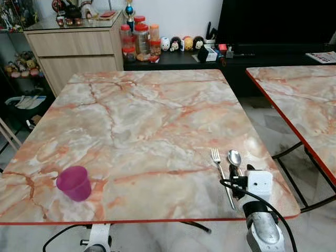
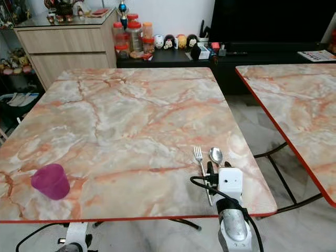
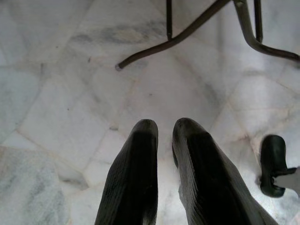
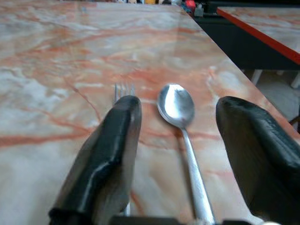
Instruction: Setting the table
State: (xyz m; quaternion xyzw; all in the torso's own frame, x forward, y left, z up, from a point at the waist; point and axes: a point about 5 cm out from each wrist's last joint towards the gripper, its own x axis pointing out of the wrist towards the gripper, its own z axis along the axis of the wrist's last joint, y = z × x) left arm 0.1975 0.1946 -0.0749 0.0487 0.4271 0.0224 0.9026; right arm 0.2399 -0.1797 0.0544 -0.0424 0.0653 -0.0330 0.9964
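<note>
On the marble table a silver fork and a silver spoon lie side by side near the front right corner. My right gripper hovers low over them and is open; the spoon lies between its fingers and the fork sits under one fingertip. A purple cup stands upright near the front left edge. My left gripper hangs below the table over the floor, fingers nearly together, holding nothing.
A second marble table stands to the right across a narrow gap. Behind are a wooden sideboard, jars and a dark low console. Metal table legs cross the tiled floor.
</note>
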